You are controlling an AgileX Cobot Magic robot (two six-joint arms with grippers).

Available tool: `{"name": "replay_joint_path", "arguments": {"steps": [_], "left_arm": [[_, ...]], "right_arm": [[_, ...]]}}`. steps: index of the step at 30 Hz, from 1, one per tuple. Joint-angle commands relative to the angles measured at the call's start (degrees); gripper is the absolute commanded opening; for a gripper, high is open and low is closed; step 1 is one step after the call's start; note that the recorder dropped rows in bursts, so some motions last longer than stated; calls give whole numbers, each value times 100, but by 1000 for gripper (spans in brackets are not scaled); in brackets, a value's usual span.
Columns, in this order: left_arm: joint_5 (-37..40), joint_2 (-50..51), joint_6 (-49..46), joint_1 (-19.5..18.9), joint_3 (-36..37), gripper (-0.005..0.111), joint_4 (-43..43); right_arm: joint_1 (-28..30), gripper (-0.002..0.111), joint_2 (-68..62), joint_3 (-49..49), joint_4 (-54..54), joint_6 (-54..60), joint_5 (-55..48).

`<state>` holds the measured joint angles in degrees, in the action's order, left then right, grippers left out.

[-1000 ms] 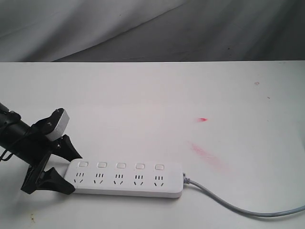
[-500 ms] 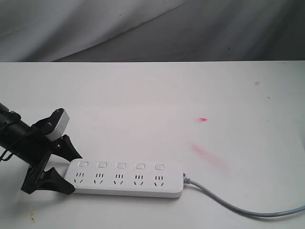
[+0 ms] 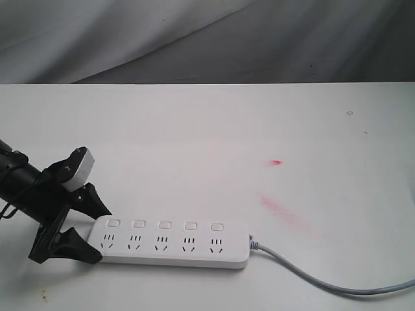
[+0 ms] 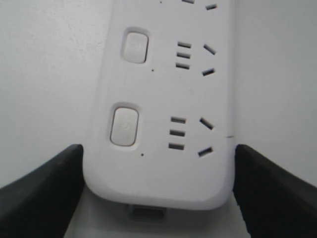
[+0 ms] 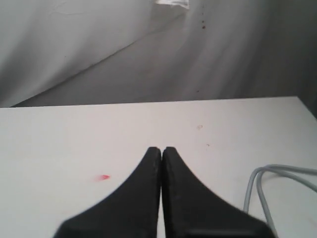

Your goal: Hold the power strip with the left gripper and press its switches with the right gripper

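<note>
**Left end held, right claw nowhere near the buttons**

My left gripper (image 3: 98, 233) has its fingers (image 4: 44, 193) against both long sides of the power strip (image 3: 168, 243) at its end, so it looks clamped. The strip runs lengthwise straight away from that claw, with its switches (image 3: 165, 225) lined up along one edge and the grey cord (image 3: 311, 277) leaving the far end. My right gripper (image 5: 161, 149) is pinched together and only sees cord, no strip. It's missing from the exterior view, so no idea which switch is nearest.

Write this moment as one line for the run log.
left claw: shut on power strip end | right claw: shut, away from strip | switches: none touched
</note>
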<state>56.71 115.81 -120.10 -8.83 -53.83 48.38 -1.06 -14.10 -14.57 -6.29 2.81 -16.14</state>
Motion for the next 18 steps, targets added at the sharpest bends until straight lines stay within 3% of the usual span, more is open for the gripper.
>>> {"name": "replay_joint_path", "arguments": {"steps": [1,10,18], "left_arm": [[-277,51,11,40,28,56,-367],[-277,51,11,40,28,56,-367],[-277,51,11,40,28,56,-367]], "right_arm": [[55,0,353,454,507,-33,433],[456,0,1198,1379,575,-119,165],[557,0,1410,1457,629,-159,-368]]}}
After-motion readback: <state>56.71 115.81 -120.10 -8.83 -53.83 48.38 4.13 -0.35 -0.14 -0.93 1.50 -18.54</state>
